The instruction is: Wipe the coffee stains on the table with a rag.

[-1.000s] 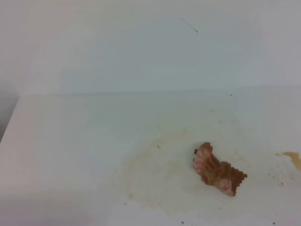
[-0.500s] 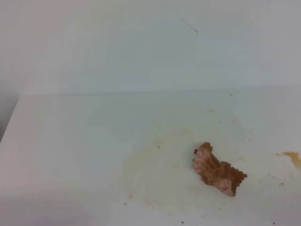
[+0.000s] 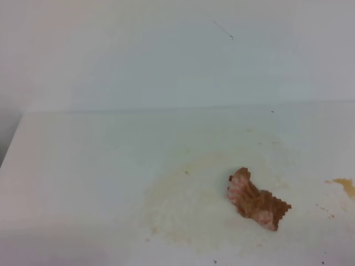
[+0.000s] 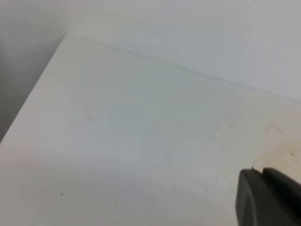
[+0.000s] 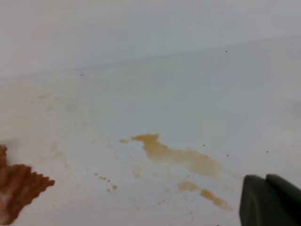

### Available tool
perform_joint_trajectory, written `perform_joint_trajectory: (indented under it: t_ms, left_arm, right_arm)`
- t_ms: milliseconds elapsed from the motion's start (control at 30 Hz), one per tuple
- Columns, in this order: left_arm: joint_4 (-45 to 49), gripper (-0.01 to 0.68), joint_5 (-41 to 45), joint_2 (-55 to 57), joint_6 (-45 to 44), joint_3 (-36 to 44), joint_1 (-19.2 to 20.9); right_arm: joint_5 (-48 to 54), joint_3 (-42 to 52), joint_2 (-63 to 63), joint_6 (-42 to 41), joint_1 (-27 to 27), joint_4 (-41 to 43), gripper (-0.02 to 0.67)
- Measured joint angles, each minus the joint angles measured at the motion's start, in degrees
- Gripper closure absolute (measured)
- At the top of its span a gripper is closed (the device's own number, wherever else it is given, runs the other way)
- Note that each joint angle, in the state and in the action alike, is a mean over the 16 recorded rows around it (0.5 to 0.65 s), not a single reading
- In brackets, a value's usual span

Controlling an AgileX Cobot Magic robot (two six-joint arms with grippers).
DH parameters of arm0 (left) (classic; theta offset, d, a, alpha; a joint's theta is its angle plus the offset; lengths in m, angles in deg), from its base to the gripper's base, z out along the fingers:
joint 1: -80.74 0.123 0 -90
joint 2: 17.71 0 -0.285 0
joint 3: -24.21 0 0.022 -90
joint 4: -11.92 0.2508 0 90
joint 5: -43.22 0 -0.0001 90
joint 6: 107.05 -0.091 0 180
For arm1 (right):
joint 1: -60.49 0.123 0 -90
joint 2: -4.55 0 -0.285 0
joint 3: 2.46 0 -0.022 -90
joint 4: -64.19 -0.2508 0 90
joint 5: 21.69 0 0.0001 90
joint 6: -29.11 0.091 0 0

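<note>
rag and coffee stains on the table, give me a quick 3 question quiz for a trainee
1. True or false: the rag lies flat and neatly folded.
2. Which mark looks darker: A, the large faint stain left of the rag, or B, the small blotch near the table's right edge?
3. Fill in: no gripper holds the rag; it lies ____ on the table.

Key: 1 false, it is a crumpled wad. 2 B. 3 loose.

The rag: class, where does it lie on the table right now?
In the high view the rag lies right of centre on the table, on the large faint stain's right edge, left of the small amber blotch.
</note>
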Motion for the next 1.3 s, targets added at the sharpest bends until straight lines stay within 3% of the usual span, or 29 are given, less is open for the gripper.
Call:
perform_joint_trajectory:
  t_ms: [400,1300]
  left_arm:
    - [0.0,0.678,0.0,0.0,0.0,0.29,0.0]
    - [0.0,0.677,0.0,0.0,0.0,0.44,0.0]
  right_arm:
    - [-0.29,0.02,0.15,-3.93,0.01,-1.14,0.651]
    - [-0.24,0.13,0.18,-3.88,0.0,-1.05,0.651]
